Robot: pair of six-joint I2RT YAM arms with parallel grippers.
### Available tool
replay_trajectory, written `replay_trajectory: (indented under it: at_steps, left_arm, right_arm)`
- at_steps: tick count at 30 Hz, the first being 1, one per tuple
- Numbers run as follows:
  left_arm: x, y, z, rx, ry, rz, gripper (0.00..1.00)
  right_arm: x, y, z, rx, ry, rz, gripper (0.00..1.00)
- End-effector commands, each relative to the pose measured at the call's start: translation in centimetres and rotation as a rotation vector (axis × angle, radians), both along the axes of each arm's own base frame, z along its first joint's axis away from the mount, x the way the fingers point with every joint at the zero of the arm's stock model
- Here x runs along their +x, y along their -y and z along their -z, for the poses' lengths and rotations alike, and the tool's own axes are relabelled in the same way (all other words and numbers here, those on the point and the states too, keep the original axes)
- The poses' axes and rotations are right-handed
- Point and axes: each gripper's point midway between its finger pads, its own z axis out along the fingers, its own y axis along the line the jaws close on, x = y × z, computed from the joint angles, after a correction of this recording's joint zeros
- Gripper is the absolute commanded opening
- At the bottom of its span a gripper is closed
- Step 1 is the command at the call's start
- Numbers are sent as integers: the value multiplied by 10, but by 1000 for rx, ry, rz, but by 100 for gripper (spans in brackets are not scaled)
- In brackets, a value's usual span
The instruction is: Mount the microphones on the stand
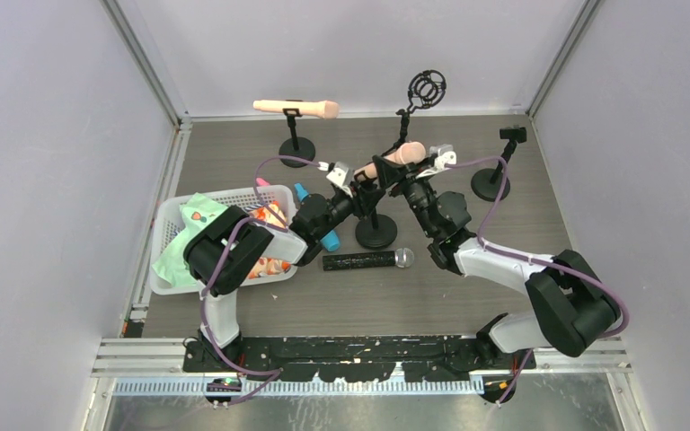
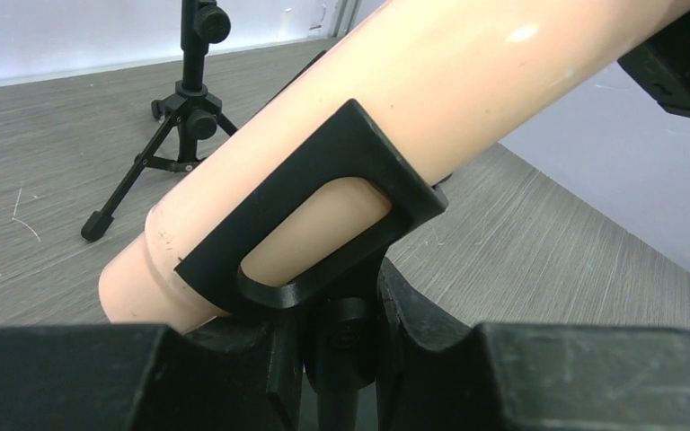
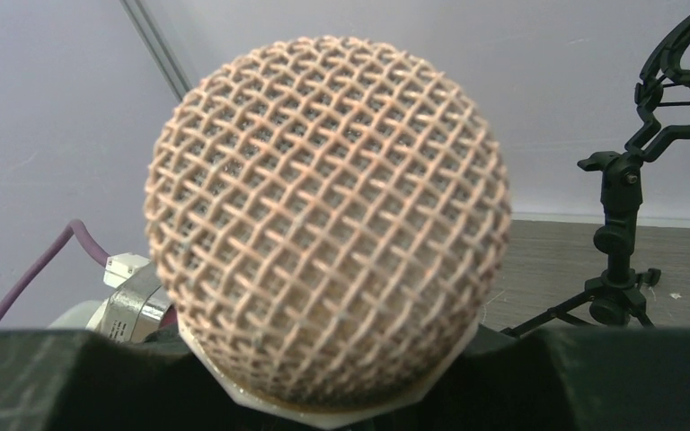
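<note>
My right gripper (image 3: pixel 332 382) clamps the peach microphone (image 3: pixel 323 224) at its head. My left gripper (image 2: pixel 337 355) pinches the stand (image 2: pixel 334 409) under its clip (image 2: pixel 373 148).

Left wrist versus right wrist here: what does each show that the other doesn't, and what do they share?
Only the left wrist: the black clip cupping the peach microphone's smooth body, with the left gripper closed at the clip's stem. Only the right wrist: that microphone's mesh head filling the view, held by the right gripper, a ring-shaped shock mount, and a purple cable. Both: the same microphone, a tripod stand behind it, and the grey table.
</note>
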Motion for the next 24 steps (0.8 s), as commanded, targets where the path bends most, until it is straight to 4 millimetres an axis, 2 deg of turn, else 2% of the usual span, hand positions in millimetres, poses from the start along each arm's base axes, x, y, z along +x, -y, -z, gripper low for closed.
replay_trajectory:
  at_steps: [1, 17, 21, 24]
  left_arm:
    - [-39, 31, -25, 17, 155, 191, 0]
    - [-39, 31, -30, 5, 153, 190, 0]
    - [-38, 30, -30, 6, 149, 188, 0]
    - [-35, 27, -27, 9, 133, 159, 0]
  right_arm:
    - [-41, -5, 194, -420, -526, -102, 1]
    - [-66, -16, 249, -514, -617, -151, 1]
    - [-67, -16, 248, -505, -612, -148, 1]
    - [-65, -16, 232, -460, -580, -132, 3]
